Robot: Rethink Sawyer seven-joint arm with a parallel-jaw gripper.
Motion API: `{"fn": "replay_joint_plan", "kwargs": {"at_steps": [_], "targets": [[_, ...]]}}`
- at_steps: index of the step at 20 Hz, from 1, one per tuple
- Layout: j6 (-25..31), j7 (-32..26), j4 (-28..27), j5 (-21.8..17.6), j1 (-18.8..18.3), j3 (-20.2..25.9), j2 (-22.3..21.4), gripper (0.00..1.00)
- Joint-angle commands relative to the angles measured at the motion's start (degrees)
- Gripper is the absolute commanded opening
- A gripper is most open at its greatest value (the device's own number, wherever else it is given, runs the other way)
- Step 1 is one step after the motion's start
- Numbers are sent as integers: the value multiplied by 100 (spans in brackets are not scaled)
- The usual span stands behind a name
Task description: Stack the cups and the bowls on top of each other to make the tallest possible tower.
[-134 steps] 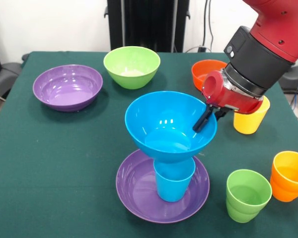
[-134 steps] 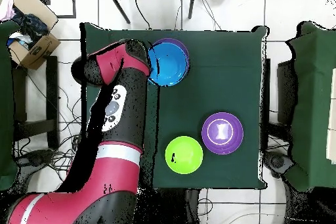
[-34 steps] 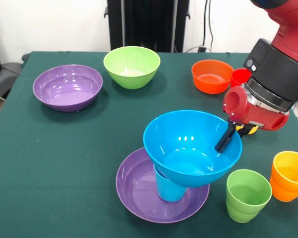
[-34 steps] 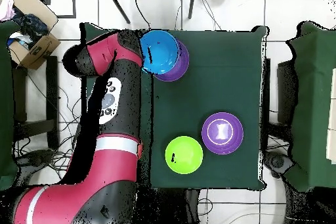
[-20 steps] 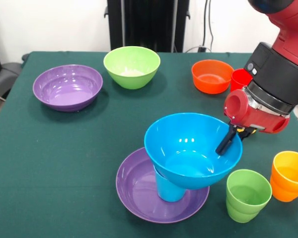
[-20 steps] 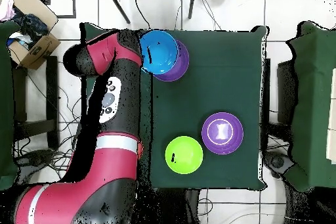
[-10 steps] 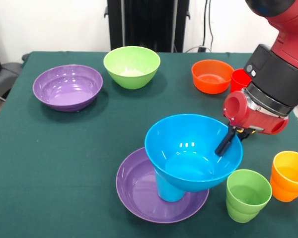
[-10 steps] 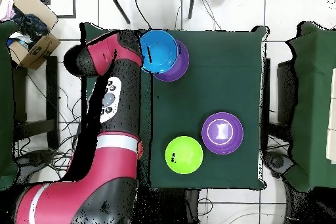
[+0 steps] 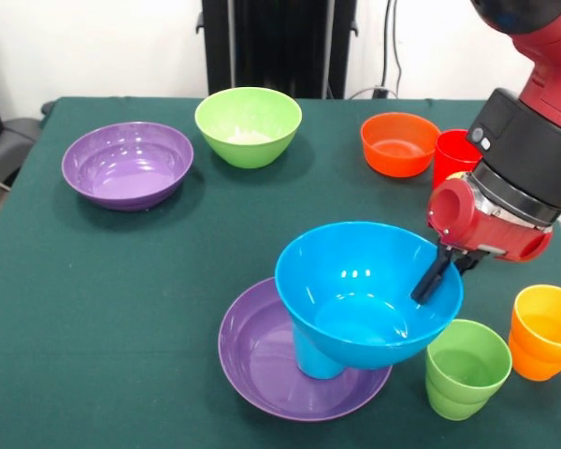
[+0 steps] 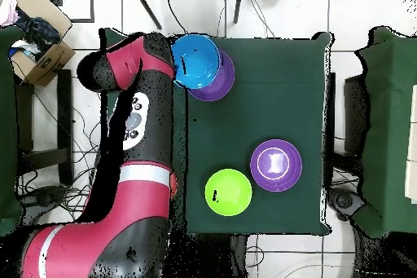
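- The hand [image 9: 437,278] is clenched on the right-hand rim of the deep blue bowl [image 9: 365,292], one dark finger inside the wall.
- The blue bowl leans off the blue cup [image 9: 313,355], tilted toward the hand.
- The blue cup stands in the purple bowl [image 9: 262,360] on the bench [image 9: 103,309].
- A green cup [image 9: 466,368] stands just beside the blue bowl, below the hand.
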Motion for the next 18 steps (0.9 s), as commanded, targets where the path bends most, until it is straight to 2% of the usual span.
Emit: {"fn": "replay_joint_plan", "kwargs": {"at_steps": [1, 6, 18], "targets": [[525, -645, -181, -219, -25, 336, -28, 0], [469, -681, -77, -264, -52, 267, -86, 0], [864, -804, -285, -280, -89, 158, 65, 0]]}}
